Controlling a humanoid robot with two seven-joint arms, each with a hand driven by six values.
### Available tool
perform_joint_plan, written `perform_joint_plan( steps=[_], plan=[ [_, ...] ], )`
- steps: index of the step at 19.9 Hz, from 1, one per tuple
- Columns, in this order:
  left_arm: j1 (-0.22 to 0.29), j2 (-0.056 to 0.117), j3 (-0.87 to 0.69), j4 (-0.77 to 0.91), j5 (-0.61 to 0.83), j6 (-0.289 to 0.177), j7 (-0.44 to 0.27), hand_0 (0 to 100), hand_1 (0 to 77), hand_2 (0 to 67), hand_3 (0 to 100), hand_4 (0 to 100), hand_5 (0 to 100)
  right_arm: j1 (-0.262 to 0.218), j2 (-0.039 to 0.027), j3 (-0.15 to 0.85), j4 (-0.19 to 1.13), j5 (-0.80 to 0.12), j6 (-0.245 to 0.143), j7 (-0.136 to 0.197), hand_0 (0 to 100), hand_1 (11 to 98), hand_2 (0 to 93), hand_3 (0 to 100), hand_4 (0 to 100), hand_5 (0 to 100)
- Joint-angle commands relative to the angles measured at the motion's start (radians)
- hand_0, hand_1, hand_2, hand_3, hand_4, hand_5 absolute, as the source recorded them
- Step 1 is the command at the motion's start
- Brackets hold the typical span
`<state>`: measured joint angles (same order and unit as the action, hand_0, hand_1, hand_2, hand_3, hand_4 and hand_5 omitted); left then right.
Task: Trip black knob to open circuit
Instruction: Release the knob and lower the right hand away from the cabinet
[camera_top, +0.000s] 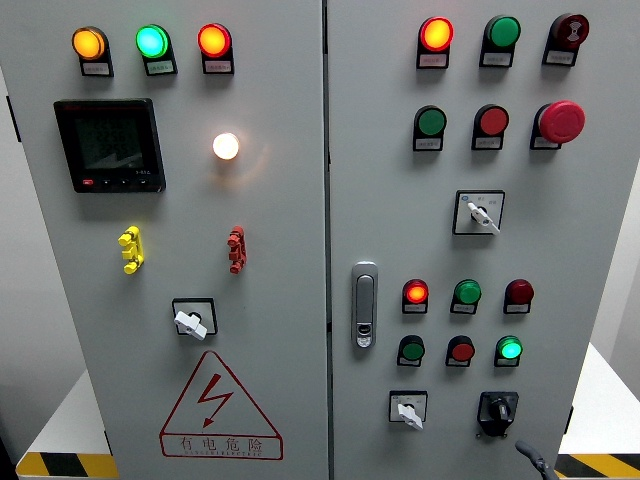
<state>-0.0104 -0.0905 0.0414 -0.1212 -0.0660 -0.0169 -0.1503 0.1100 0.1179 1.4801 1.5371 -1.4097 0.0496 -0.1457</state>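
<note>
An industrial electrical room: a grey control cabinet with lamps, switches and a warning sign; hazard-striped floor tape below the cabinet.

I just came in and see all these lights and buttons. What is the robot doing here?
The robot faces a grey electrical cabinet full of lamps, buttons and switches. Its job is to turn the black knob at the lower right of the right door. Nothing touches the knob yet. Only the tip of the right hand peeks in at the bottom edge, just below and right of the knob; too little shows to tell its fingers. The left hand is out of view.
</note>
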Motion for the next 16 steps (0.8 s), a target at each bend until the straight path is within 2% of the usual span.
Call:
perform_joint_plan(
  steps=[1, 2, 3, 5, 10, 14, 16],
  plan=[
    [0.001, 0.0, 0.0, 0.0, 0.0, 0.0, 0.0, 0, 3.0, 13.0, 21, 7, 1, -0.009, 0.0017, -0.006, 0.008, 0.0, 0.001, 0.001, 100, 54.2, 2.9, 48, 45, 72],
    [0.001, 0.0, 0.0, 0.0, 0.0, 0.0, 0.0, 0, 3.0, 13.0, 21, 7, 1, -0.012, 0.0017, -0.006, 0.011, -0.002, 0.001, 0.0, 100, 53.0, 3.1, 41, 37, 65],
    [0.0, 0.0, 0.0, 0.0, 0.0, 0.0, 0.0, 0, 3.0, 13.0, 21, 7, 1, -0.012, 0.0032, -0.007, 0.012, -0.002, 0.001, 0.001, 100, 52.5, 3.2, 38, 35, 62],
    [0.001, 0.0, 0.0, 0.0, 0.0, 0.0, 0.0, 0, 3.0, 13.0, 21, 7, 1, -0.015, 0.0033, -0.009, 0.018, -0.006, 0.001, 0.001, 100, 49.7, 4.0, 27, 24, 50],
    [0.001, 0.0, 0.0, 0.0, 0.0, 0.0, 0.0, 0, 3.0, 13.0, 21, 7, 1, -0.021, 0.0048, -0.009, 0.024, -0.015, 0.001, 0.001, 100, 48.2, 5.2, 19, 17, 39],
    [0.0, 0.0, 0.0, 0.0, 0.0, 0.0, 0.0, 0, 3.0, 13.0, 21, 7, 1, -0.036, 0.0094, -0.007, 0.032, -0.017, 0.001, 0.001, 100, 48.1, 5.9, 16, 14, 35],
    [0.0, 0.0, 0.0, 0.0, 0.0, 0.0, 0.0, 0, 2.9, 13.0, 21, 7, 1, -0.038, 0.0094, -0.006, 0.032, -0.017, 0.001, 0.001, 100, 48.0, 6.2, 15, 14, 34]
  ],
)
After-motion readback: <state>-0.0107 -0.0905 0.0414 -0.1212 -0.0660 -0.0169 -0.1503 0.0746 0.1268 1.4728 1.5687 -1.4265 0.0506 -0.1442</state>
